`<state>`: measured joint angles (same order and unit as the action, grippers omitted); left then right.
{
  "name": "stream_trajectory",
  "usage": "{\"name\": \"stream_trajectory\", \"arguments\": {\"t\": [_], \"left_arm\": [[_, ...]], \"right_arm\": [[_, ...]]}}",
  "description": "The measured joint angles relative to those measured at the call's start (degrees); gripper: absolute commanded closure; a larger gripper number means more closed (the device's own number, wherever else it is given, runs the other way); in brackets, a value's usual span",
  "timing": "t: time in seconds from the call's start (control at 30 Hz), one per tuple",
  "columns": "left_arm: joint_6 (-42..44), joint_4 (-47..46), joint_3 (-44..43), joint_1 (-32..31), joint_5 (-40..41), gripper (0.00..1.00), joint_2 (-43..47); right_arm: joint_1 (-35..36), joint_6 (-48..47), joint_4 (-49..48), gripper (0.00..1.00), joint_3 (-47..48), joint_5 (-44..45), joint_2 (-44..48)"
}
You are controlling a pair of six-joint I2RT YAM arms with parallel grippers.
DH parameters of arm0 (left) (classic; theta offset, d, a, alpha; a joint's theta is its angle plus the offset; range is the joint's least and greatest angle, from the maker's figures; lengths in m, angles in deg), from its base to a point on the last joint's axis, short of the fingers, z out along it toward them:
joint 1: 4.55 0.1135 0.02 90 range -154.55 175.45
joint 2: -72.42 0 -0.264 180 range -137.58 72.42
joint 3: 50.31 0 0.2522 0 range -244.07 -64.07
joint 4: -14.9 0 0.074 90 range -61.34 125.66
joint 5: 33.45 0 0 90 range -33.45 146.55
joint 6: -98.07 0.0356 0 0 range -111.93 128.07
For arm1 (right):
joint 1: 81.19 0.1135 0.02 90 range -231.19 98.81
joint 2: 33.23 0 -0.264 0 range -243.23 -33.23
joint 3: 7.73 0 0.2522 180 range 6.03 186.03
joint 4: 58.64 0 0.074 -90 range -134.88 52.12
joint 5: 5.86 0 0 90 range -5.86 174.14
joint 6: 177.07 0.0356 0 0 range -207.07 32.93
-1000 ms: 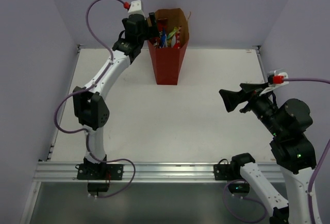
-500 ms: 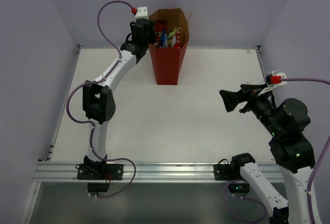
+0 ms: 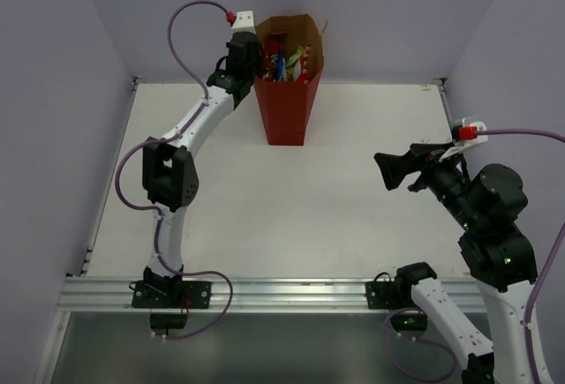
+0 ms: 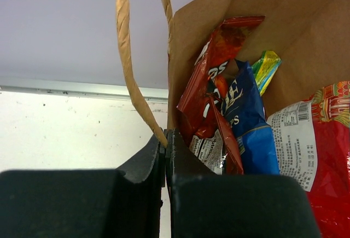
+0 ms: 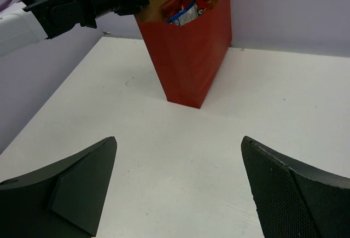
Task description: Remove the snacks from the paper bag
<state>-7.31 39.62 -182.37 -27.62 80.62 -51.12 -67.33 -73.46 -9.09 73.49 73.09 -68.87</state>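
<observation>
The paper bag [image 3: 287,106] stands upright at the back of the table, red outside and brown inside [image 4: 306,24]. Snacks fill it: a red chip bag [image 4: 216,68], a blue packet [image 4: 246,117], a green-yellow packet [image 4: 266,68] and a larger red packet [image 4: 322,150]. My left gripper [image 4: 165,137] is shut on the bag's left rim, right beside the base of its cord handle [image 4: 127,57]. In the top view the left gripper [image 3: 259,48] sits at the bag's upper left edge. My right gripper [image 5: 178,139] hangs open over the table, well in front of the paper bag [image 5: 188,57], holding nothing.
The bag stands near the back wall. The white table [image 3: 353,216] stretches between the bag and my right gripper [image 3: 388,172]. An aluminium rail [image 3: 282,291] runs along the near edge, where both arm bases are bolted.
My left gripper moved onto the bag's left rim and closed on it. The right arm has barely shifted and its jaws stayed open.
</observation>
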Motion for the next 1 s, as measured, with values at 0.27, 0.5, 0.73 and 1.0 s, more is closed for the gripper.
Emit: {"name": "stream_trajectory", "arguments": {"t": [0.27, 0.5, 0.73, 1.0], "left_arm": [[-0.07, 0.17, 5.35, 0.24, -1.18, 1.00, 4.17], [-0.52, 1.84, 15.96, 0.17, -4.42, 1.00, 13.14], [-3.58, 4.57, 29.22, 0.15, -7.91, 1.00, 25.55], [-7.19, 10.27, 43.08, 0.17, -9.53, 1.00, 42.14]], "right_arm": [[0.00, -0.39, 0.22, 0.01, 0.00, -0.02, 0.00], [0.00, -1.03, 0.35, 0.01, 0.02, 0.00, -0.76], [0.00, -1.25, 0.74, 0.01, 0.04, -0.15, -2.40], [0.00, -1.16, 0.68, 0.01, 0.04, -1.97, -2.62]]}}
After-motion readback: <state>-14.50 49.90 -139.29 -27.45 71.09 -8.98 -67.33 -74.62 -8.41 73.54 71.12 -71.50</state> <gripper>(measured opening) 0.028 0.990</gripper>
